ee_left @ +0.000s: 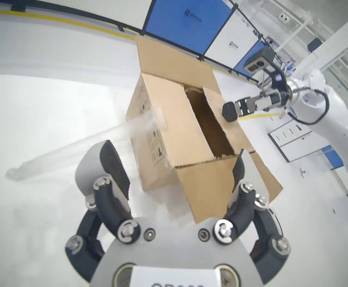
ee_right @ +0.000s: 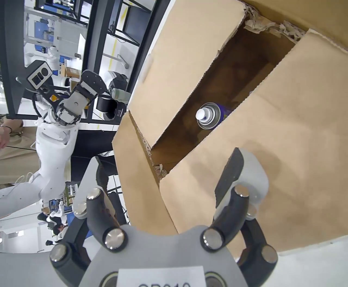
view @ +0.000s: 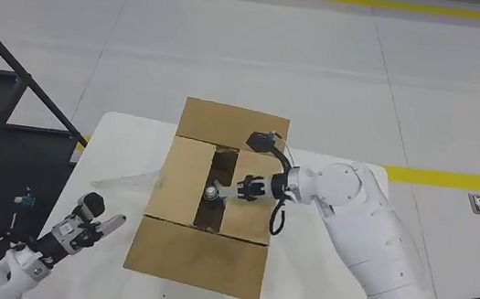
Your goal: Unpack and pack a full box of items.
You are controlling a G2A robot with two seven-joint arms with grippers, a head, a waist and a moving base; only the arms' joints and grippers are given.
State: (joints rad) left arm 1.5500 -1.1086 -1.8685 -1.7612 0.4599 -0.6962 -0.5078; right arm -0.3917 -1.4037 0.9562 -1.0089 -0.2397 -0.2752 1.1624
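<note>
Table (view: 120, 147): I see a white table, and everything I'm working with sits on it.
Cardboard box (view: 192, 258): it stands in the middle of the table. The far flap and the near flap are folded outward. The two side flaps lie nearly flat, with a dark gap between them.
Right gripper (ee_right: 167, 163): I have it hovering over the box, above the right-hand flap and beside the gap. Its fingers are spread wide with nothing between them.
Left gripper (ee_left: 175, 152): it sits over the near left part of the table, off the box's near left corner and clear of the cardboard. The fingers are apart and hold nothing.
Clear plastic sleeve (ee_left: 81, 146): a long, see-through piece lies on the table left of the box, with one end up against the box's side wall.
Spray can (ee_right: 208, 115): it stands upright inside the box, and I can see it through the gap, white nozzle on top. The flaps hide its lower part.
</note>
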